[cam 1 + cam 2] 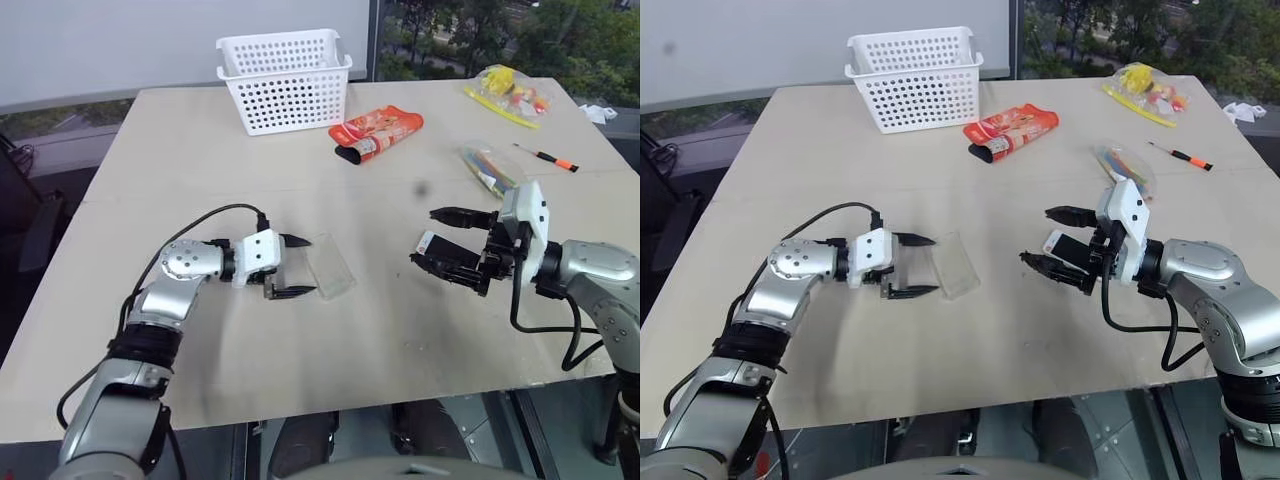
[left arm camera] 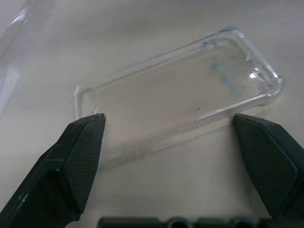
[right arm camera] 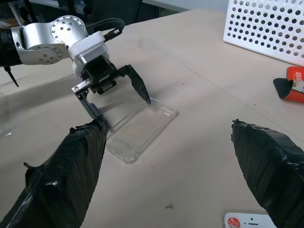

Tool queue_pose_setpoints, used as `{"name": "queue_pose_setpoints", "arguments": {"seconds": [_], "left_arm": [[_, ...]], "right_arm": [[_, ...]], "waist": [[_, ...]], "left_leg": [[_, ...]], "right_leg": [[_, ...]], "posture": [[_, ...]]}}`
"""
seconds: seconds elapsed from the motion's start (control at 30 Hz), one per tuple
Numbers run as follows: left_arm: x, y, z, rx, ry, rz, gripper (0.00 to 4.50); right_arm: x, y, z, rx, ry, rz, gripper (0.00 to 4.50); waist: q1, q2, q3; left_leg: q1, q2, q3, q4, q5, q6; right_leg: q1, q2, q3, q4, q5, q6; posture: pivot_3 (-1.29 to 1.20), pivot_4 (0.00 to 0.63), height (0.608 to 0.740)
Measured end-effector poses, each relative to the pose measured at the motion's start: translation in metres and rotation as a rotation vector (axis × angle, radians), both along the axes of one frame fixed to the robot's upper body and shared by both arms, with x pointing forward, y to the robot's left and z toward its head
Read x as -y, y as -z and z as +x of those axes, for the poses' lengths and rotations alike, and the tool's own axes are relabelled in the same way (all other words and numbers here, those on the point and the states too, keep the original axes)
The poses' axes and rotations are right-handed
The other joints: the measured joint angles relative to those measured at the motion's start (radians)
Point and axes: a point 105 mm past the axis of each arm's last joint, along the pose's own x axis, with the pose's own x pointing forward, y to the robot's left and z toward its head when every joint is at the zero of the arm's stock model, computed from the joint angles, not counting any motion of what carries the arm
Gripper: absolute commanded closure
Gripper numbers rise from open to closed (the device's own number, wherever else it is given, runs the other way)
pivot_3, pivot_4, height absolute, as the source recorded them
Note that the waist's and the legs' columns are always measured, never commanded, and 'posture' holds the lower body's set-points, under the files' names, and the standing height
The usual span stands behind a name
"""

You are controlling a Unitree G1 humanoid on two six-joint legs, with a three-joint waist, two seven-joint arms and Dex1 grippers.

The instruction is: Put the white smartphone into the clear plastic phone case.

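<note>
The clear plastic phone case (image 1: 330,267) lies flat on the table, just right of my left gripper (image 1: 300,266). That gripper is open, and its fingertips stand at the two ends of the case's near long edge without closing on it; the left wrist view shows the case (image 2: 180,90) just past the fingertips (image 2: 83,142). The white smartphone (image 1: 1060,243) lies on the table by my right gripper (image 1: 1035,235), partly hidden behind its fingers; one corner of it (image 3: 247,221) shows in the right wrist view. The right gripper hovers open and holds nothing, pointing toward the case (image 3: 140,128).
A white perforated basket (image 1: 285,80) stands at the back. An orange-red snack packet (image 1: 378,133) lies right of it. A clear bag of coloured sticks (image 1: 490,168), a yellow packet (image 1: 505,92) and a small screwdriver (image 1: 547,157) lie at the far right. The table's front edge (image 1: 330,405) is close.
</note>
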Motion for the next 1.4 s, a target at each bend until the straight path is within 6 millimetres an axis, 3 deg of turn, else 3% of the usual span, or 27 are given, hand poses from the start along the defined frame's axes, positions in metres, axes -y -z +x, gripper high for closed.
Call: {"name": "queue_pose_setpoints", "arguments": {"seconds": [0.2,0.3,0.57,0.73,0.83,0.97,1.03,1.23,1.33,1.4], "left_arm": [[0.021,0.000,0.002,-0.065,0.151,0.052,0.00],[0.026,0.002,-0.001,-0.132,0.222,0.103,0.60],[0.032,0.002,-0.001,-0.230,0.319,0.202,4.48],[0.040,0.003,0.002,-0.235,0.324,0.180,4.48],[0.060,0.002,0.005,-0.265,0.300,0.109,4.48],[0.082,-0.013,0.005,-0.266,0.266,0.065,4.48],[0.088,-0.018,0.000,-0.265,0.262,0.065,4.48],[0.100,-0.003,-0.025,-0.421,0.226,0.079,4.48],[0.099,0.002,-0.027,-0.434,0.200,0.116,3.66],[0.100,0.001,-0.028,-0.432,0.183,0.116,2.81]], "right_arm": [[-0.001,-0.001,0.000,0.005,0.006,0.001,0.01],[0.000,0.000,0.000,-0.009,0.006,-0.002,0.00],[0.015,0.019,-0.017,-0.108,-0.034,-0.167,0.00],[0.017,0.021,-0.022,-0.117,-0.056,-0.182,0.00],[0.017,0.017,-0.023,-0.099,-0.063,-0.174,0.00],[0.023,0.020,-0.024,-0.100,-0.045,-0.183,0.00],[0.029,0.020,-0.022,-0.101,-0.019,-0.187,0.00],[0.045,0.028,-0.016,-0.086,0.053,-0.248,0.00],[0.054,0.033,-0.008,-0.069,0.119,-0.294,0.00],[0.060,0.039,-0.001,-0.069,0.170,-0.310,0.00]], "waist": [[-0.002,0.000,0.000],[-0.005,0.000,0.000],[-0.002,0.000,0.000],[-0.001,0.000,0.000],[0.002,-0.001,0.001],[-0.003,-0.002,0.001],[-0.005,-0.002,0.001],[-0.008,-0.002,0.001],[-0.008,-0.002,0.001],[-0.007,-0.002,0.001]], "left_leg": [[0.000,-0.001,0.001,0.000,0.000,0.000],[0.000,-0.001,0.001,0.000,0.000,0.000],[0.000,0.000,0.000,0.000,0.000,0.000],[0.000,0.001,-0.002,0.002,0.000,0.000],[-0.001,0.001,-0.003,0.004,0.000,0.000],[-0.002,0.001,-0.004,0.004,0.000,0.001],[-0.001,0.001,-0.003,0.003,0.000,0.001],[0.001,0.003,-0.003,0.003,0.000,0.001],[0.001,0.003,-0.003,0.003,0.000,0.000],[0.001,0.003,-0.003,0.003,0.000,0.000]], "right_leg": [[0.001,0.001,0.000,-0.001,0.000,0.000],[0.000,0.002,0.000,0.000,0.000,0.000],[0.001,0.004,-0.001,0.000,0.000,0.000],[0.002,0.004,0.000,0.000,0.000,0.000],[0.002,0.003,0.000,0.000,0.000,0.000],[0.002,0.003,0.000,-0.001,0.000,0.002],[0.002,0.004,0.000,-0.001,-0.001,0.002],[0.002,0.009,0.000,0.000,-0.001,0.002],[0.002,0.009,0.000,0.000,-0.002,0.000],[0.002,0.009,0.001,0.000,-0.003,-0.002]], "posture": [[0.00,0.150,0.740],[0.00,0.150,0.740],[0.00,0.150,0.740],[0.00,0.150,0.740],[0.00,0.150,0.740],[0.00,0.150,0.740],[0.00,0.150,0.740],[0.00,0.150,0.740],[0.00,0.150,0.740],[0.00,0.150,0.740]]}}
